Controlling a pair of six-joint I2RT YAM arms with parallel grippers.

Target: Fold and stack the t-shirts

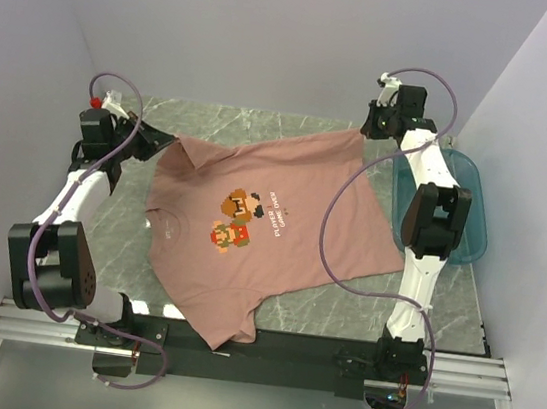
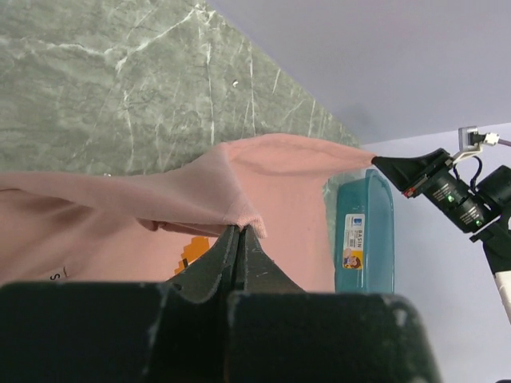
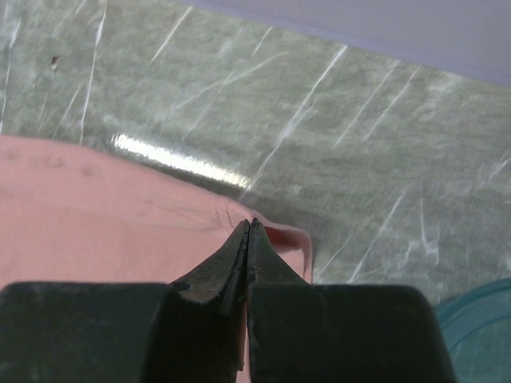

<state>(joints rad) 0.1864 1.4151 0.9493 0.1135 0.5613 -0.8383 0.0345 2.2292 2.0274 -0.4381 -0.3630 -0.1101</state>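
Observation:
A dusty-pink t-shirt (image 1: 279, 236) lies spread on the marble table (image 1: 224, 122), print side up, collar to the left and hem to the right. My left gripper (image 1: 165, 145) is shut on the far sleeve edge; in the left wrist view its tips (image 2: 239, 230) pinch a pink fold of the t-shirt (image 2: 271, 171). My right gripper (image 1: 364, 131) is shut on the far hem corner, and its tips (image 3: 250, 223) bite the t-shirt (image 3: 96, 215) there. The far edge runs taut between both grippers. The near sleeve hangs over the front rail.
A translucent teal tub (image 1: 468, 220) stands at the table's right edge behind the right arm, also seen as the tub (image 2: 363, 231) and the tub (image 3: 479, 319). Pale walls close in the left, back and right. A black rail (image 1: 315, 351) runs along the front.

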